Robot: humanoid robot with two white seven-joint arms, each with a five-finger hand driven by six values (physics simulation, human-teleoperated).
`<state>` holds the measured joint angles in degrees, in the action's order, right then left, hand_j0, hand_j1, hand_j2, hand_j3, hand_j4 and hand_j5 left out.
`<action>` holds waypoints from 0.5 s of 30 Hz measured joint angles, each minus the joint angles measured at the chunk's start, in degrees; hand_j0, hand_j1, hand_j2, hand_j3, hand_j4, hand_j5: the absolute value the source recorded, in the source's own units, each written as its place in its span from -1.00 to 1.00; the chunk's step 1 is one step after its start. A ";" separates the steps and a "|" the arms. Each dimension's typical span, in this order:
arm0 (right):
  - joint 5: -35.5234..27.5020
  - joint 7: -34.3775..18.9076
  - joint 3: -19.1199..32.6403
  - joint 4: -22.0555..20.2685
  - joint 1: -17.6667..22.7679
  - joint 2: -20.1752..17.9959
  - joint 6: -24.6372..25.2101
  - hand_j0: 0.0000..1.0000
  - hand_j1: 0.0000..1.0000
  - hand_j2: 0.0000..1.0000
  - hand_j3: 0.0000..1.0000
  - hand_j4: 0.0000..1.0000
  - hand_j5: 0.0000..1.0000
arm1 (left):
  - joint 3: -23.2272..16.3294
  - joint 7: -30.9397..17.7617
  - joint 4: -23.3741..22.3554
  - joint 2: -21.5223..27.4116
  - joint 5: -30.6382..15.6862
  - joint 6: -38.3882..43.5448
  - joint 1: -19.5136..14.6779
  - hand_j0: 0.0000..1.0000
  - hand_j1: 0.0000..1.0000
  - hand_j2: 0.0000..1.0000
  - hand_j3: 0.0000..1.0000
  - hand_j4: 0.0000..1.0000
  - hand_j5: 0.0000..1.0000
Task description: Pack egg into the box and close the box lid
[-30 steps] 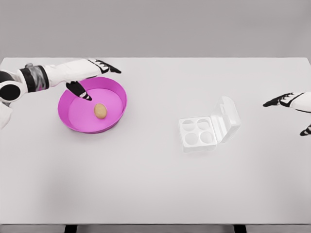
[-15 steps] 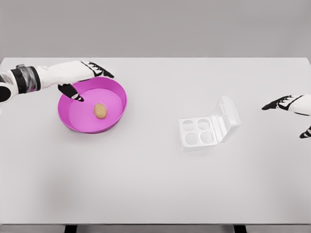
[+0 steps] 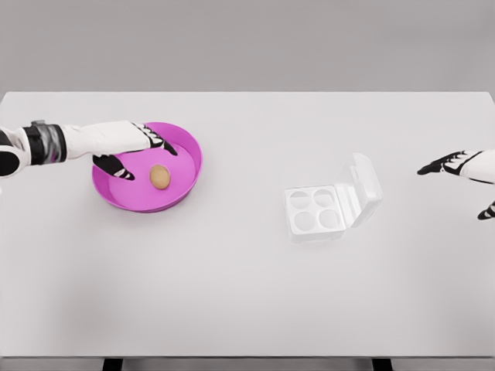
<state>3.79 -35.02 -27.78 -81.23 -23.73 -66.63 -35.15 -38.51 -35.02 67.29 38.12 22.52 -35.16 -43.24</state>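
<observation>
One brown egg (image 3: pixel 159 176) is lying near the middle of the magenta bowl (image 3: pixel 186 166), just right of the left robot hand (image 3: pixel 133 148). That robot hand is hovering over the bowl's left part with fingers spread and gripping nothing; thumb (image 3: pixel 116 168) pointing toward the egg, not touching it as far as visible. Right robot hand (image 3: pixel 464 174) is hanging at the right edge of the bench (image 3: pixel 247 294), fingers relaxed and empty, well apart from the egg. One egg box (image 3: pixel 332 202) is sitting right of centre, lid (image 3: pixel 362 185) standing open on its right side, four round cups, all empty. Count: one egg, one bowl, one box, two robot hands. Bowl is round, shallow, smooth, plastic-looking; box is translucent white; bench is flat matte white.
</observation>
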 measured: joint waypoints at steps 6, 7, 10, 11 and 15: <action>0.13 0.00 -0.01 0.07 0.26 -0.06 0.00 1.00 1.00 1.00 1.00 1.00 1.00 | -1.02 0.00 -0.09 -0.30 0.07 0.01 0.00 0.59 0.59 0.59 0.59 0.59 0.59; 0.15 0.00 0.01 0.18 0.18 -0.06 0.00 1.00 1.00 1.00 1.00 1.00 1.00 | -1.14 0.00 -0.10 -0.34 0.10 0.00 0.09 0.59 0.59 0.59 0.59 0.59 0.59; 0.25 0.00 0.05 0.47 0.09 -0.05 0.00 1.00 1.00 1.00 1.00 1.00 1.00 | -1.40 0.00 -0.15 -0.44 0.17 0.01 0.18 0.59 0.59 0.59 0.59 0.59 0.59; 0.28 0.00 0.08 0.54 0.09 -0.03 0.00 1.00 1.00 1.00 1.00 1.00 1.00 | -1.66 0.00 -0.18 -0.47 0.20 0.01 0.09 0.59 0.59 0.59 0.59 0.59 0.59; 0.32 0.00 0.14 0.65 0.35 0.07 0.00 1.00 1.00 1.00 1.00 1.00 1.00 | -2.58 0.00 -0.35 -0.58 0.34 0.01 0.00 0.59 0.59 0.59 0.59 0.59 0.59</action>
<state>4.11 -35.02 -27.64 -80.57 -23.38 -66.56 -35.15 -41.08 -35.02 66.94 37.54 22.86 -35.14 -43.24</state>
